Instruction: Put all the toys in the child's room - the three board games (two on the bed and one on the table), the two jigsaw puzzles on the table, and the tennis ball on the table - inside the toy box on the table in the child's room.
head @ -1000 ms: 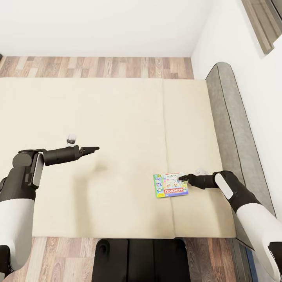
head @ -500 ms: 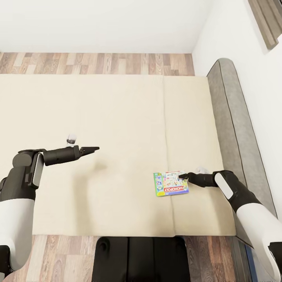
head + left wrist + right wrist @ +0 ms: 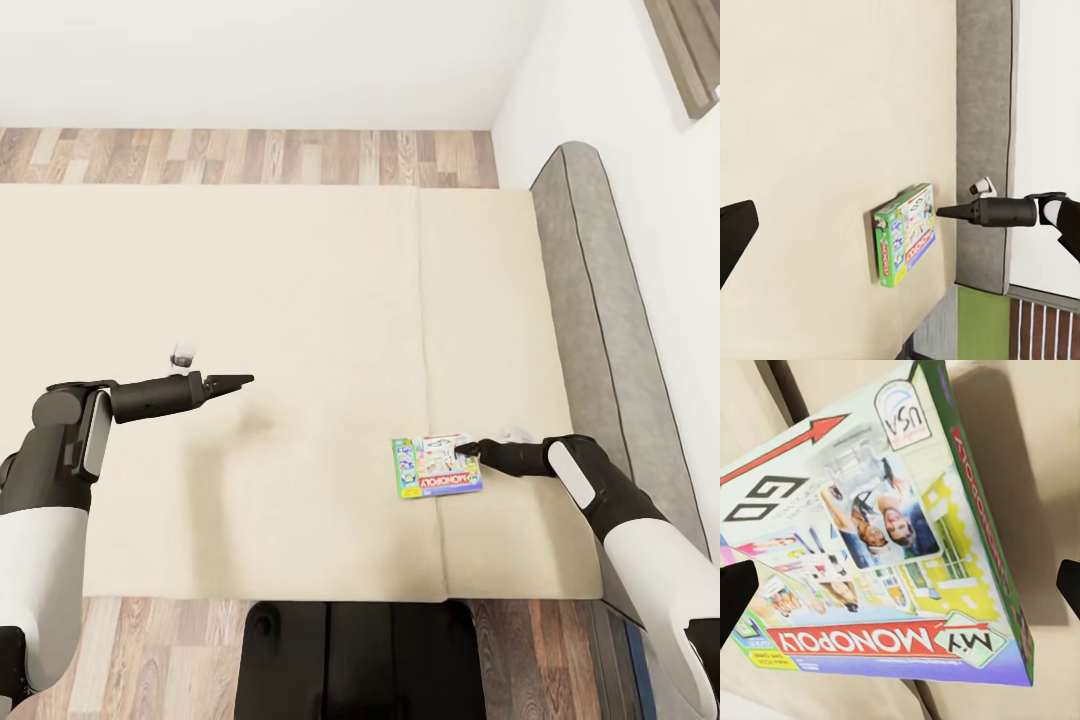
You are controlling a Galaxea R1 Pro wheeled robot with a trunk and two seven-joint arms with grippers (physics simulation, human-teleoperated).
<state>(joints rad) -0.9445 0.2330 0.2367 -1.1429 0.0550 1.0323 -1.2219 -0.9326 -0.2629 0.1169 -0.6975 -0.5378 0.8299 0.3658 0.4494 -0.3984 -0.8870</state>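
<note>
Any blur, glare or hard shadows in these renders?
Head view: sharp, even light, no glare; the left gripper casts a soft shadow on the bed. Right wrist view: the board game is close and slightly soft, print readable, a soft shadow beside it. Left wrist view: clean, flat lighting.

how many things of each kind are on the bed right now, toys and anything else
White-and-green flat cardboard "My Monopoly" board game box: 1
Jigsaw puzzles: 0
Tennis balls: 0
Total lying on the beige-sheeted bed with the grey headboard: 1
The right gripper sits at the box's edge; the left gripper is over bare sheet.
</note>
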